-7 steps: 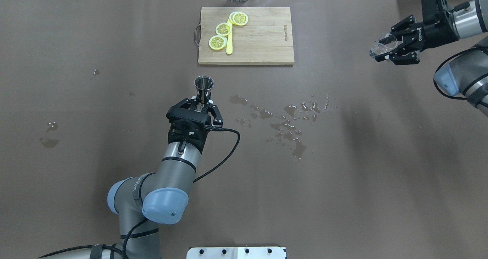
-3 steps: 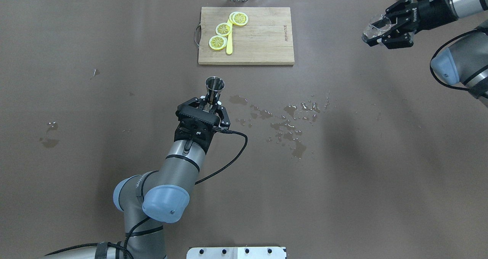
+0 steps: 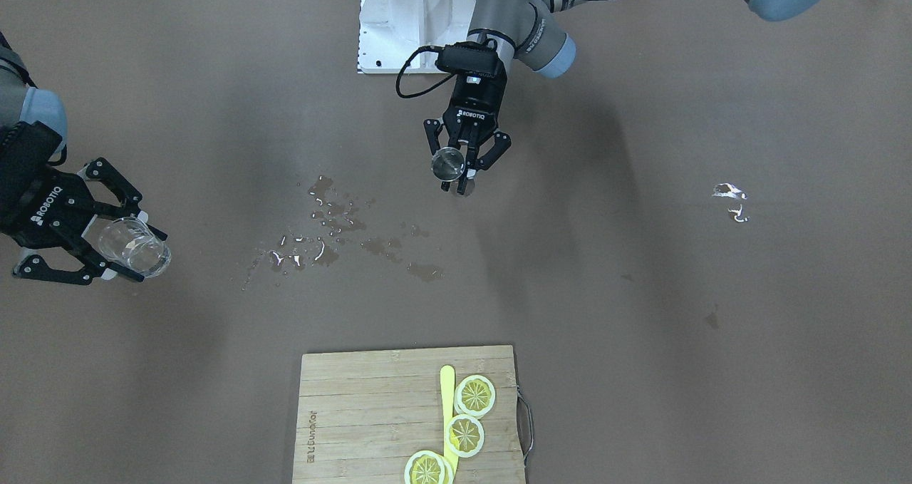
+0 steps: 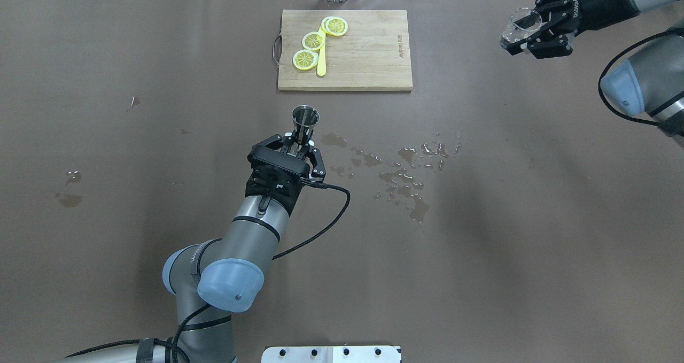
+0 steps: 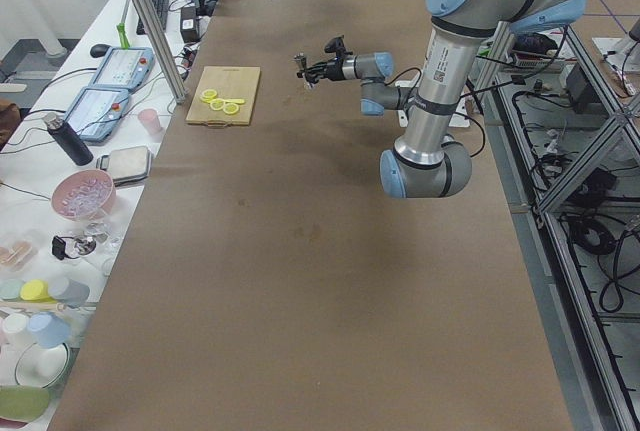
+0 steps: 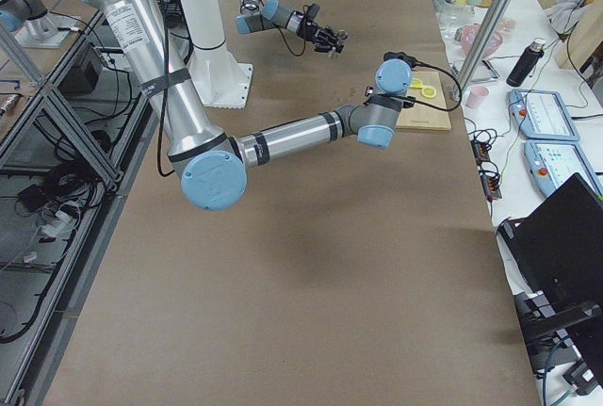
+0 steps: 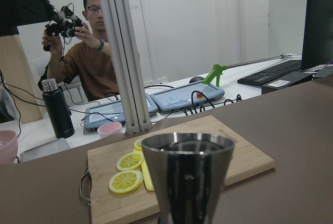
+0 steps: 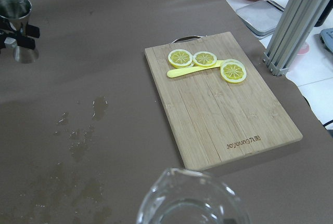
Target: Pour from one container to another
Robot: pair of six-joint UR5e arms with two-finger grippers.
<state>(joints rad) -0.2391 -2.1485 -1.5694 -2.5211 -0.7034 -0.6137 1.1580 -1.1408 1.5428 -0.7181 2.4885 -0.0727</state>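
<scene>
My left gripper [image 4: 297, 145] is shut on the waist of a steel jigger [image 4: 305, 119], which is held upright in the air near the table's middle, just in front of the cutting board. The front-facing view shows the jigger [image 3: 448, 163] from above, its mouth open, and it shows low in the middle of the left wrist view [image 7: 187, 174]. At the far right back corner, my right gripper [image 4: 526, 30] is shut on a clear glass cup [image 4: 514, 30], held in the air and tilted. The cup [image 3: 135, 247] lies between the fingers, and its rim [image 8: 190, 203] shows low in the right wrist view.
A wooden cutting board [image 4: 368, 58] at the back centre carries three lemon slices [image 4: 312, 41] and a yellow knife [image 4: 321, 58]. Spilled water [image 4: 409, 173] spreads over the brown table cover right of the jigger. Small wet spots [image 4: 68, 189] sit at the left.
My left gripper carried the jigger a little to the right. My right gripper moved the glass cup toward the table's back edge and slightly left.
</scene>
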